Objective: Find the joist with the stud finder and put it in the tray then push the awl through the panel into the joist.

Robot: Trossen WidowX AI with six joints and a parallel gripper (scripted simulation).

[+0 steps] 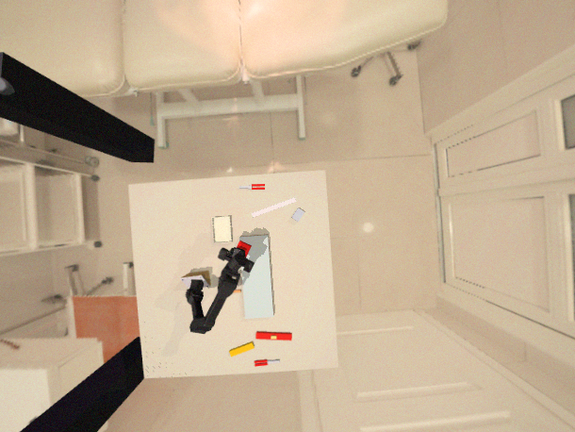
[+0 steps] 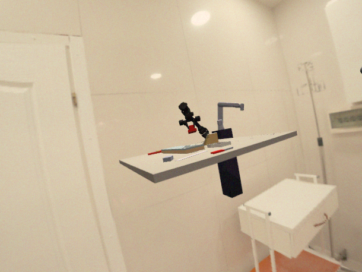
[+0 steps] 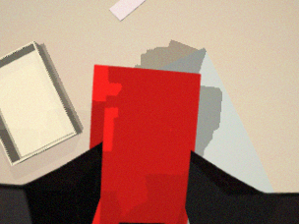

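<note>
And the gripper (image 1: 243,257) (image 2: 190,123) (image 3: 143,148) has the red stud finder (image 1: 243,247) (image 2: 192,129) (image 3: 146,118) clamped between its fingers, up in the air! Below it lies the pale floor panel (image 1: 262,297) (image 2: 182,148) (image 3: 231,147); the tray (image 1: 222,218) (image 2: 219,145) (image 3: 58,87) sits off to its side, near the panel, while the yellow block (image 1: 241,349) lies well apart from the gripper.

Stud finder (image 1: 243,247) (image 2: 192,129) (image 3: 148,123), red; gripper (image 1: 236,260) (image 2: 190,122) (image 3: 143,148), black. Panel (image 1: 257,292) (image 2: 181,148) (image 3: 228,142), pale blue-grey top, tan side. Tray (image 1: 230,229) (image 2: 219,145) (image 3: 59,88), cream interior.
</note>
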